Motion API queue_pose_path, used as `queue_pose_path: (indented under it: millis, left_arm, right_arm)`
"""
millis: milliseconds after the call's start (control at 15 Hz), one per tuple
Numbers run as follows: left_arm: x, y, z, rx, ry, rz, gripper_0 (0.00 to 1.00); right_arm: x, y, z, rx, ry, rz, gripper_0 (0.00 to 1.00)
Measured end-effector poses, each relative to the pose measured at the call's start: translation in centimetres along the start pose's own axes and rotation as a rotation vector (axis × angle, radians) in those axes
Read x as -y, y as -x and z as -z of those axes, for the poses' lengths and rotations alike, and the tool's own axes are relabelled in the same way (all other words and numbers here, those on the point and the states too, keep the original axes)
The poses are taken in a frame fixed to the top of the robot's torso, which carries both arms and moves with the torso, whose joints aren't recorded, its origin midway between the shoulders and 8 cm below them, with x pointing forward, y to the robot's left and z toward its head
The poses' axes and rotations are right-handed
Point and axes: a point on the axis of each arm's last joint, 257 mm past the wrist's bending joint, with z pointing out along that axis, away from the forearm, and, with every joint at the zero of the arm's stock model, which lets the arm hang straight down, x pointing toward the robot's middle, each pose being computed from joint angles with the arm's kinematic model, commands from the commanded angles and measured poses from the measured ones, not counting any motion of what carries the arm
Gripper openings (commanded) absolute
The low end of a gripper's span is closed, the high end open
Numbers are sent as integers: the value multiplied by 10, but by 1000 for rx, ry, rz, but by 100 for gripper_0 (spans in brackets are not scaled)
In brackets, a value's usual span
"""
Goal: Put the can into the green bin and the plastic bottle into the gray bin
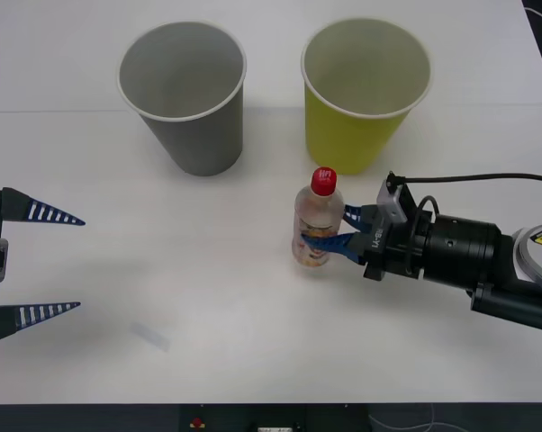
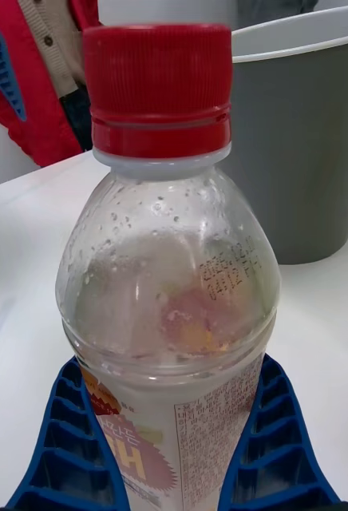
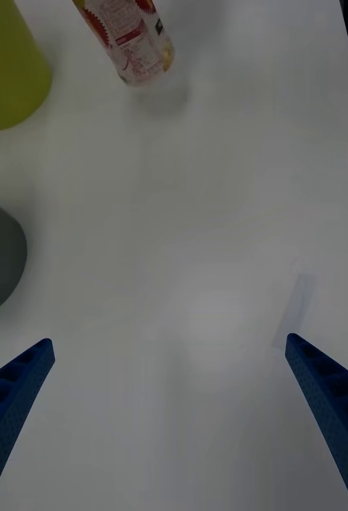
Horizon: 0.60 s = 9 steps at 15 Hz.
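Left gripper (image 1: 50,263) waits near-left, jaws spread. Mid-worktop (image 1: 208,297), the right gripper (image 1: 336,230) jaws clasp the upright bottle (image 1: 317,227): clear, beaded inside, red cap, orange-and-white label. Beyond stand the gray bin (image 1: 188,94), left, and green bin (image 1: 361,93), right.

The right hand (image 1: 336,230) is fitted with two blue fingers (image 2: 276,447), ribbed and latticed with open cells in the right wrist view; they are mounted on a small grey block marked with pale lettering, too small to be read. Behind the block a black cylindrical wrist of stepped rings is seen; a thin black cable is looped from the block and carried off along the arm; a white shell with a yellow triangular warning label is shown at the arm's far end. The left hand (image 1: 39,263) is given two tapered fingers (image 1: 50,214), blue with pale stripes, set on black bases; a grey fitting lies between them.
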Motion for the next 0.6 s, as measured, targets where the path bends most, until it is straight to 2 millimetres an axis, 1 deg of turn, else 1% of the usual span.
queue_pose_path:
  millis: [267, 467, 600]
  left_arm:
    - [0, 0, 0, 0, 0, 0, 100]
    - [0, 0, 0, 0, 0, 0, 100]
    - [0, 0, 0, 0, 0, 0, 100]
  right_arm:
    - [2, 16, 15, -60, -13, -45, 0]
    - [7, 24, 29, -111, -30, -69, 0]
    - [9, 34, 37, -133, -41, -86, 0]
